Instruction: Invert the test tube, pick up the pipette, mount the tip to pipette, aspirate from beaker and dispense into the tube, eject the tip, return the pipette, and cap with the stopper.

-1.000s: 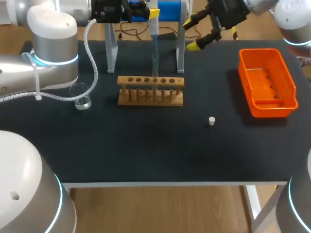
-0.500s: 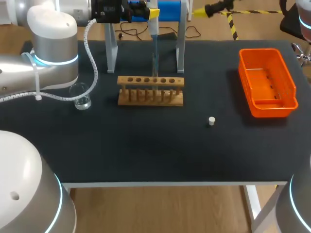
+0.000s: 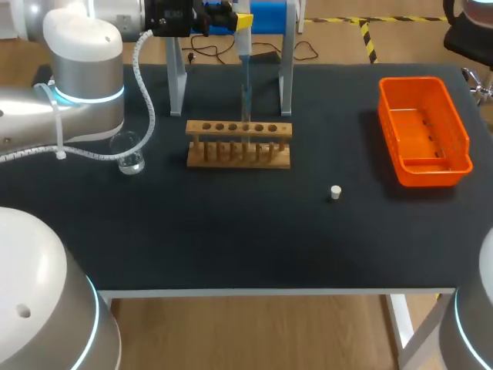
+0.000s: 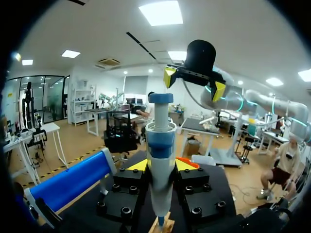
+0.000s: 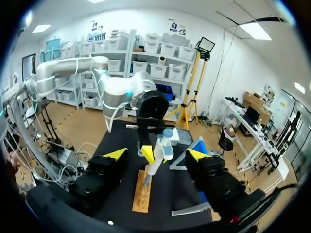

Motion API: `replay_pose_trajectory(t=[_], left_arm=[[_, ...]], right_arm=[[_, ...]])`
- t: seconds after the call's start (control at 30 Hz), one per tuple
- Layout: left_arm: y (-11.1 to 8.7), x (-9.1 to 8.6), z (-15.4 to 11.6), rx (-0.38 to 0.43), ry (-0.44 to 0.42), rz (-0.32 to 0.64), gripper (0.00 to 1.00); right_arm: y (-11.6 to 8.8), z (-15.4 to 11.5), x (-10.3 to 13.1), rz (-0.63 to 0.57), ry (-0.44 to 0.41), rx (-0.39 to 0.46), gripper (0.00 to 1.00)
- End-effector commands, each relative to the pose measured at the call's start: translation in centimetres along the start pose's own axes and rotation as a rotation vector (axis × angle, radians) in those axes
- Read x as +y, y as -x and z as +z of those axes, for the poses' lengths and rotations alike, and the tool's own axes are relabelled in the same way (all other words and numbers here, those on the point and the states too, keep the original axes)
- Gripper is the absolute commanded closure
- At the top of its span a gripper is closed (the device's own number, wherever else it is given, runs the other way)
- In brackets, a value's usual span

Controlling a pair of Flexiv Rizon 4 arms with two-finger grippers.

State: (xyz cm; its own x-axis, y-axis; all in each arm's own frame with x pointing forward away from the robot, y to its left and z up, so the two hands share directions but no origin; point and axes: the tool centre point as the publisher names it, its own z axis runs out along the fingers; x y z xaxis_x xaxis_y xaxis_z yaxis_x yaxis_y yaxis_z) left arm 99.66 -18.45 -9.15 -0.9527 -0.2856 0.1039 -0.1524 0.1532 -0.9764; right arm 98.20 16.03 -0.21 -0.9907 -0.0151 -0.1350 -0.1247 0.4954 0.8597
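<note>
My left gripper (image 3: 241, 23) (image 4: 161, 166) is shut on the blue and white pipette (image 3: 246, 69) (image 4: 160, 155), held upright over the wooden tube rack (image 3: 239, 144). The pipette's lower end reaches down to the rack's row of holes; I cannot make out the tube itself. My right gripper (image 5: 157, 154) (image 4: 193, 83) hangs open above the pipette's (image 5: 162, 151) top, apart from it, and is outside the head view. The glass beaker (image 3: 129, 159) stands left of the rack. A white stopper (image 3: 335, 192) lies on the mat, front right of the rack.
An orange bin (image 3: 451, 127) sits at the table's right side. Two grey stand legs (image 3: 177, 81) rise behind the rack, with a blue bar across their top. My left arm's large joint (image 3: 81, 73) looms over the beaker's corner.
My right gripper has risen from behind and right of the rack and left the head view at the top. The left gripper and the pipette have stayed where they were.
</note>
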Motion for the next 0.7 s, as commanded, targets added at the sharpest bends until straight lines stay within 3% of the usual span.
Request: replay_pose_trajectory(t=[0.03, 0.13, 0.7], left_arm=[[-0.1, 0.0, 0.0, -0.004, -0.003, 0.000, 1.00], [-0.1, 0.0, 0.0, -0.004, -0.003, 0.000, 1.00], [-0.1, 0.0, 0.0, -0.004, -0.003, 0.000, 1.00]], right_arm=[[1.0, 0.4, 0.6, 0.031, -0.003, 0.024, 0.94], [1.3, 0.9, 1.0, 0.051, 0.012, 0.016, 1.00], [1.8, 3.7, 3.2, 0.096, 0.007, 0.010, 1.00]])
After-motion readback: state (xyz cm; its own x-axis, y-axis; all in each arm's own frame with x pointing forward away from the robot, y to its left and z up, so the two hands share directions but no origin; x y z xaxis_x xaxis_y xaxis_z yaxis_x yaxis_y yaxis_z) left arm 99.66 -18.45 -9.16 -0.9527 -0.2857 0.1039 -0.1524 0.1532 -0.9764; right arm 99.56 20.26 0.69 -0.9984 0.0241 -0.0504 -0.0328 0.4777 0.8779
